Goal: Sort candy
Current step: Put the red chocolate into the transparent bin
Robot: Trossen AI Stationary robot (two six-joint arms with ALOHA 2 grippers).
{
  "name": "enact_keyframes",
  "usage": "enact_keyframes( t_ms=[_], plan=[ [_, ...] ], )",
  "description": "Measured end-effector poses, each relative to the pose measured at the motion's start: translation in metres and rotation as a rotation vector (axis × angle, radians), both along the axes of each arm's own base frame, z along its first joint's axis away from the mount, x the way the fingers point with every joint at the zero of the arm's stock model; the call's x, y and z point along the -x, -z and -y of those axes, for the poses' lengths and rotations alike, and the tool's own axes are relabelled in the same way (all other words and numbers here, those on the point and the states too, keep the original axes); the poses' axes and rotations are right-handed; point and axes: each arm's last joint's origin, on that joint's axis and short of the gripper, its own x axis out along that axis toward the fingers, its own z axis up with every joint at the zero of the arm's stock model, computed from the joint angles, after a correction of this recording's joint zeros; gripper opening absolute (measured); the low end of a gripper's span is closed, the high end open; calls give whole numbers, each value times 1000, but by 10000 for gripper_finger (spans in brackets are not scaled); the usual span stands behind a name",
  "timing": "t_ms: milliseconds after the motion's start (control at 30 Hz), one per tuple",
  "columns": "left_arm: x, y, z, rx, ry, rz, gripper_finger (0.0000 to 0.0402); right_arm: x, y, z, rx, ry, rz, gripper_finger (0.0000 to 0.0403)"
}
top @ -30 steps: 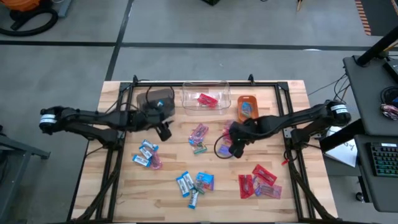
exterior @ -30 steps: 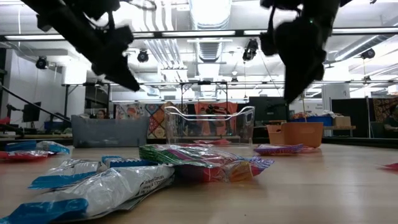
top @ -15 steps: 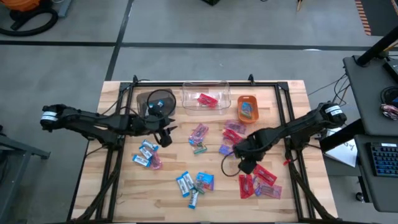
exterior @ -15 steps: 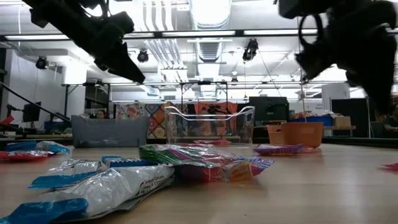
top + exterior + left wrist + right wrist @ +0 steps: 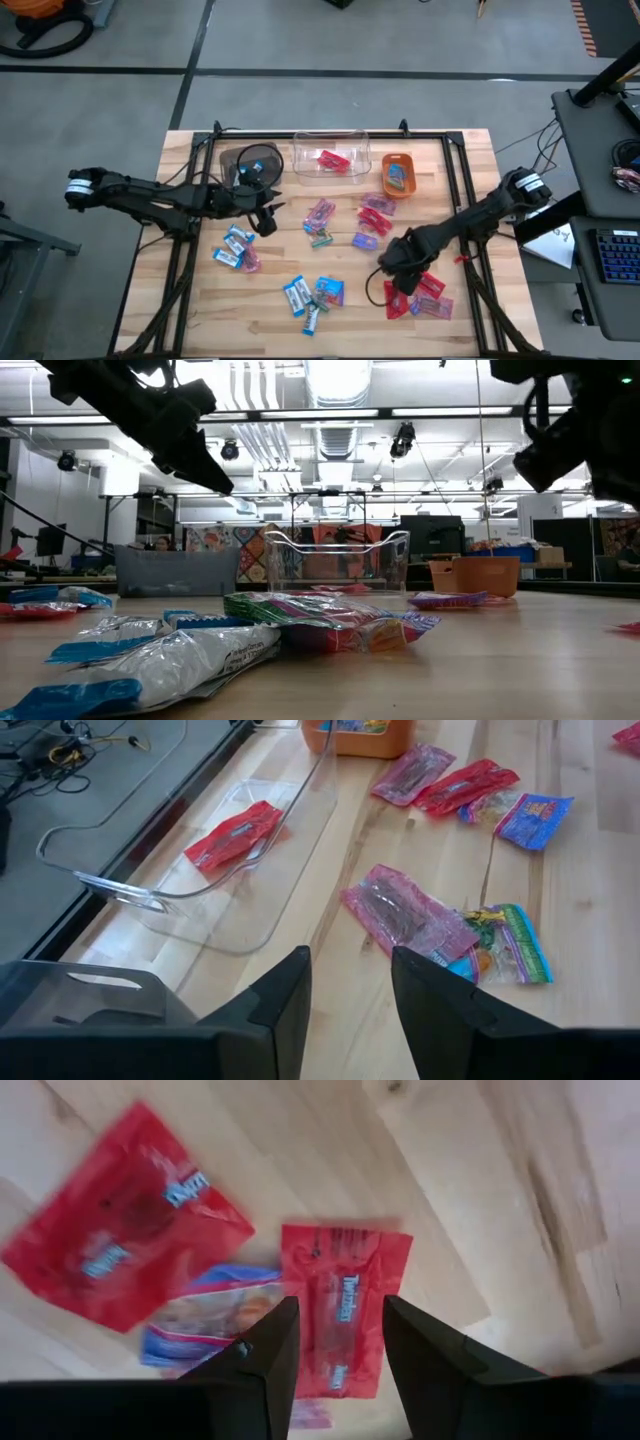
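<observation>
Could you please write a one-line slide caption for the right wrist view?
Right gripper, fingers apart, hovers over a red candy lying on the wooden table beside other wrapped sweets.

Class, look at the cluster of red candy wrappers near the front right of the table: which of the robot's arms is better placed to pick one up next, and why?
Right. The right gripper hangs directly over the red candy, fingers apart and nothing between them. The left gripper is across the table, near the clear bin.
</observation>
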Motion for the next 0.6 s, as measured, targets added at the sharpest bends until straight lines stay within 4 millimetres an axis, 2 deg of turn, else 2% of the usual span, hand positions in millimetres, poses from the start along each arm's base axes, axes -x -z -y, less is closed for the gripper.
enact_keyframes(
  t_ms=[67, 167, 233, 300, 400, 600],
  plan=[
    [0, 0, 0, 0, 0, 0, 122, 1, 4, -5, -3, -53, -8, 122],
    [0, 0, 0, 0, 0, 1, 121, 2, 7, -8, 57, -98, 9, 80],
    [0, 0, 0, 3, -2, 4, 120, 2, 7, -9, 81, -85, 18, 55],
    [0, 0, 0, 4, -3, 7, 120, 2, 7, -11, 67, -48, 10, 48],
    [0, -1, 0, 4, -2, 10, 120, 4, 6, -12, 37, 55, -31, 66],
    [-1, -1, 0, 4, -2, 18, 120, 5, 8, -12, 21, 94, -61, 158]
  ],
)
